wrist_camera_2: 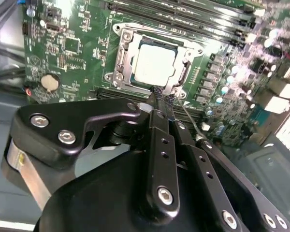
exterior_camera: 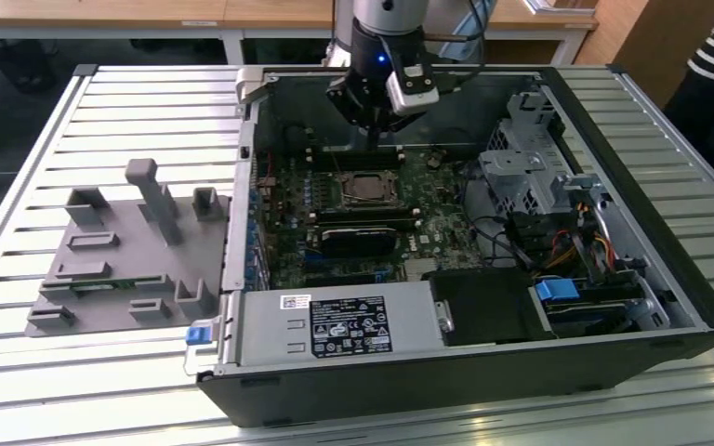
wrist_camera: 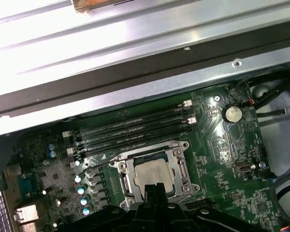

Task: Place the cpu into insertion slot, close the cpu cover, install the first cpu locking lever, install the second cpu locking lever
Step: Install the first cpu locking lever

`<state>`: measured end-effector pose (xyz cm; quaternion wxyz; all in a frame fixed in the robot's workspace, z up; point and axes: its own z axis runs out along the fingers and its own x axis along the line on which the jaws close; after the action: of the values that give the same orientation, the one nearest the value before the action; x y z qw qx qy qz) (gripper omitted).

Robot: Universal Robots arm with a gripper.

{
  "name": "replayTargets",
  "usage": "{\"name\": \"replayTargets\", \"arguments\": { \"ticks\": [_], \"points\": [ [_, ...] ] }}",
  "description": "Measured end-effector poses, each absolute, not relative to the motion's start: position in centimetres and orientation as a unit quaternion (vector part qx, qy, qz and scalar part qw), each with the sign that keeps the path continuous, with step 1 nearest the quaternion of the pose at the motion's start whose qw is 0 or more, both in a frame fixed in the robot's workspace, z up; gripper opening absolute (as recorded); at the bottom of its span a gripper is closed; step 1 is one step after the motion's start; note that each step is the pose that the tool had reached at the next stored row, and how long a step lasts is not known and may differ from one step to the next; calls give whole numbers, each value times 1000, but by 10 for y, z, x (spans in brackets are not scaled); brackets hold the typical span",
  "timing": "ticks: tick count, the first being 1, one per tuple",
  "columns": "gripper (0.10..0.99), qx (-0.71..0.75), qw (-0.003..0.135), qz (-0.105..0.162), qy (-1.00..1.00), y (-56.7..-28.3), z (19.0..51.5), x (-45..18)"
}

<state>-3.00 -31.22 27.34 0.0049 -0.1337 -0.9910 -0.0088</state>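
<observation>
Second wrist view: cpu [wrist_camera_2: 155,63] under cpu cover [wrist_camera_2: 120,60]

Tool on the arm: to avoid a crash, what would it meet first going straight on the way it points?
Probably the near edge of the thin silvery metal cpu cover framing the silvery-grey square cpu; the tool aims there in the second wrist view, though depth is unclear.
</observation>
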Motion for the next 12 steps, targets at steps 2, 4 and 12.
{"name": "replayTargets", "arguments": {
  "ticks": [2,4,12],
  "points": [
    [106,-115,5,-9,-993,-312,273,-30],
    [106,-97,5,-9,-995,-312,273,-30],
    [106,-34,6,-8,-999,-312,272,-30]
  ]
}}
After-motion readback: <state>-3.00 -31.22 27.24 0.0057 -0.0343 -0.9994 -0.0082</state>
